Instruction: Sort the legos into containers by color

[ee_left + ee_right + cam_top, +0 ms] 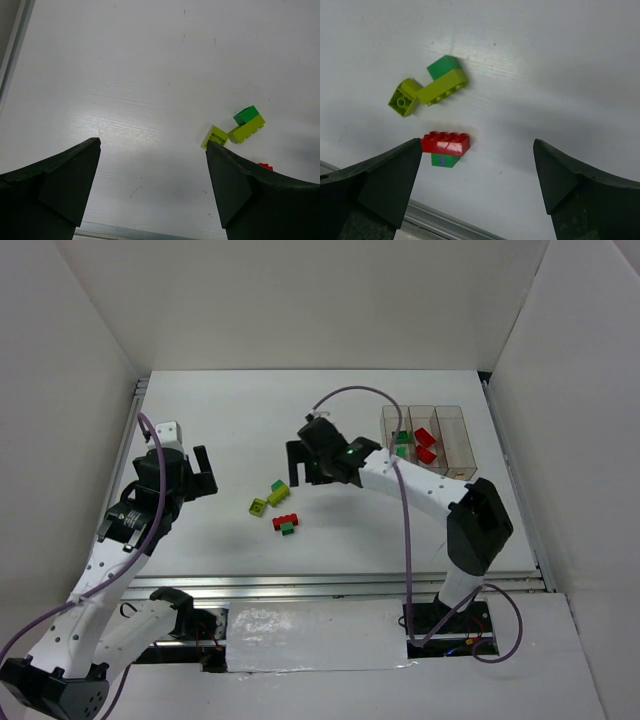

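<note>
With right claw (477, 145) gaping empty, centre over red brick (445, 143), drop straight, pinch w/o dragging adjoining green brick (444, 160); left claw (152, 145) likewise gaping.

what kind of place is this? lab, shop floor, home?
Probably a lab test cell: plain white panels box in a white table, aluminium rail along its near edge, and the only props are toy bricks and clear bins.

Both arms (420, 490) are white-shelled with black joints and lilac cables (408, 550); left gripper (152, 145) and right gripper (477, 143) are black.
</note>
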Robot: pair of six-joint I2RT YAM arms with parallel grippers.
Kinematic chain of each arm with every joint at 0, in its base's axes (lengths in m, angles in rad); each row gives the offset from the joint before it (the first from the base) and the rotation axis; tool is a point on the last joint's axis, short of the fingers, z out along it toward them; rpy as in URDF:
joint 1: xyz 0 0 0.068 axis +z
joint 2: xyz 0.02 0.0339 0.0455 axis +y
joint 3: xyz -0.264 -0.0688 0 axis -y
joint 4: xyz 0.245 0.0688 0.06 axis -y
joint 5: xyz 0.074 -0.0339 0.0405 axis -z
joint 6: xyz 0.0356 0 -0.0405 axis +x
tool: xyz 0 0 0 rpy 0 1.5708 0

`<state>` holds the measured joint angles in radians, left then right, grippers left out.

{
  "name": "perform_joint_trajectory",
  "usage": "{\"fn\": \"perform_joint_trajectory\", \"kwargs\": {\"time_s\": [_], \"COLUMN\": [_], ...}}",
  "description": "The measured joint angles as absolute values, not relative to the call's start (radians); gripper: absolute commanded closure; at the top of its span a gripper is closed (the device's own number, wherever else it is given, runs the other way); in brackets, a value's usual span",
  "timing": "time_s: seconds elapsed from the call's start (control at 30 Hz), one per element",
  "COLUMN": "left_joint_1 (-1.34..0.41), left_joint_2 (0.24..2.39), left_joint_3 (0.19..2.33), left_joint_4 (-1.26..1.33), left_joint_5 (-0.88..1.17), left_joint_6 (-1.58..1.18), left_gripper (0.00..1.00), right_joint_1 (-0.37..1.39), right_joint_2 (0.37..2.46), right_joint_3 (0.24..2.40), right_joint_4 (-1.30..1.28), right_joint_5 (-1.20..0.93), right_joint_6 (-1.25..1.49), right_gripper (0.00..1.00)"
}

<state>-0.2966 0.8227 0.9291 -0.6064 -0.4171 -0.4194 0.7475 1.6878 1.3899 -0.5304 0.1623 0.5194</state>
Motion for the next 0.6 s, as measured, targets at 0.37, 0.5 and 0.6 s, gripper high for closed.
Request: {"fn": "perform_joint_trajectory", "kwargs": {"time_s": [0.37, 0.5, 0.6], "left_joint_1": [-0.293, -0.293, -0.293], "left_joint_2": [0.821, 0.820, 0.817], "left_joint_3": [0.929, 0.929, 0.929], "left_joint_4": [-0.606, -0.606, -0.606], "left_joint_5": [-0.421, -0.420, -0.420], "left_joint_6": [-0.420, -0.419, -0.419], "left_gripper": [0.01, 0.00, 0.00], "right_joint_1": [0.999, 1.041, 1.068], "right_joint_2": [1.961, 1.966, 1.966], "right_joint_3": [1.544, 1.540, 1.524], "right_joint_4": [-0.632, -0.650, -0.651], "right_joint_5": [0.295, 0.328, 0.345], "right_joint_6": [0.642, 0.675, 0.696], "right_gripper": [0.00, 0.03, 0.09]}}
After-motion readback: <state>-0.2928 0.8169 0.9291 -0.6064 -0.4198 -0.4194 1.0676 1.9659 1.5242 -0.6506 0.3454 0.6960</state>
